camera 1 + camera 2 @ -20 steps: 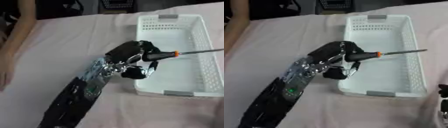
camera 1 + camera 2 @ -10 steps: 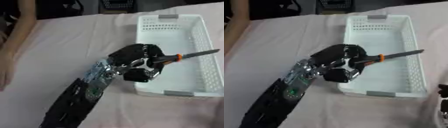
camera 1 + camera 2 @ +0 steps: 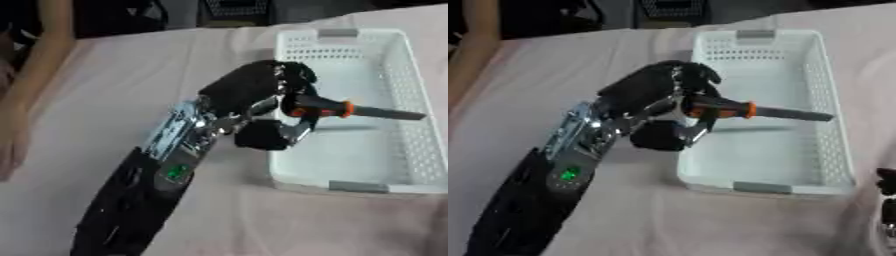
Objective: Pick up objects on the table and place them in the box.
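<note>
We see a white plastic box with perforated walls and a smooth floor, on a desk under matt pink cloth. Our left hand looks matt black, its wrist shiny bare metal. The screwdriver has a black-and-orange handle and dark metal shaft.

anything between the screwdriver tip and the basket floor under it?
Nothing. In the left eye view the screwdriver, held in the left hand, hangs over the white basket; the floor beneath its shaft is bare apart from the shaft's shadow.
</note>
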{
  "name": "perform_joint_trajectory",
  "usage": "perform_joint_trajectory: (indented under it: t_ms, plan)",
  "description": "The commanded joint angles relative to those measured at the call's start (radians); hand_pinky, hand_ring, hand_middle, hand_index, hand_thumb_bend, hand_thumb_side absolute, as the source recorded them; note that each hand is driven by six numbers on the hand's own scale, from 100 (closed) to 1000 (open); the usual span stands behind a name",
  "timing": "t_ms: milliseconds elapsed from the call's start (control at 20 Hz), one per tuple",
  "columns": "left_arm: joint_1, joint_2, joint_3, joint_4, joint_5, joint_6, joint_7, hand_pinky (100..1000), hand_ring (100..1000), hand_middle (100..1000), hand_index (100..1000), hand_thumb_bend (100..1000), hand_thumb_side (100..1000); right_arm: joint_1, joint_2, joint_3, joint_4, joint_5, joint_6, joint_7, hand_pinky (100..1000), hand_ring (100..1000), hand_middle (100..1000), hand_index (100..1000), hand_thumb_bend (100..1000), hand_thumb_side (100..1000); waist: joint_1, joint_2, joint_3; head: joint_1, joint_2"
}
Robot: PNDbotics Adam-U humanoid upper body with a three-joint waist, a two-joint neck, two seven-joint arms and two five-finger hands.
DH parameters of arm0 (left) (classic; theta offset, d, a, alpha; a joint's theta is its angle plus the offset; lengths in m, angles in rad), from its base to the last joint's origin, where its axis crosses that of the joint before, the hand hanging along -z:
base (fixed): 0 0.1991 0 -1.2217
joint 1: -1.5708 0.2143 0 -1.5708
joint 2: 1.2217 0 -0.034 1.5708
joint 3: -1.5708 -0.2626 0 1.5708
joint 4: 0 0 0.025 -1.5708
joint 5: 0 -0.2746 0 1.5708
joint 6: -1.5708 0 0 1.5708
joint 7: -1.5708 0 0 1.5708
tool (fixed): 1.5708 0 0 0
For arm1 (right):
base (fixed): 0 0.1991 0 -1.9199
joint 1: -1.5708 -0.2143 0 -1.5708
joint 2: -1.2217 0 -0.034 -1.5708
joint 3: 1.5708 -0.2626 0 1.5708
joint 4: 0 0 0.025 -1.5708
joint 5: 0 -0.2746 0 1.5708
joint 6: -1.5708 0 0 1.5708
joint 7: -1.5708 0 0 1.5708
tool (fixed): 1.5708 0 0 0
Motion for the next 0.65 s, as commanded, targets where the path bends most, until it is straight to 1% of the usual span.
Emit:
perform_joint_trajectory:
  t_ms: [50,250,650]
  plan:
    - [0.003,0.034,0.052,-0.079,-0.070,0.024,0.005,864,860,863,835,410,850,0.005,-0.004,-0.006,-0.022,0.003,0.001,-0.002,434,543,582,798,100,780,-0.006,-0.015,0.003,0.001,0.003]
    - [0.014,0.040,0.069,-0.090,-0.107,0.031,-0.013,873,868,870,861,428,862,0.006,-0.004,-0.006,-0.022,0.005,0.001,-0.003,434,543,582,798,100,780,-0.007,-0.013,0.005,0.000,0.005]
    - [0.017,0.035,0.075,-0.087,-0.100,0.033,-0.030,877,867,872,873,407,884,0.005,-0.003,-0.007,-0.022,0.006,0.001,-0.004,435,543,583,798,100,780,-0.008,-0.014,0.006,-0.001,0.004]
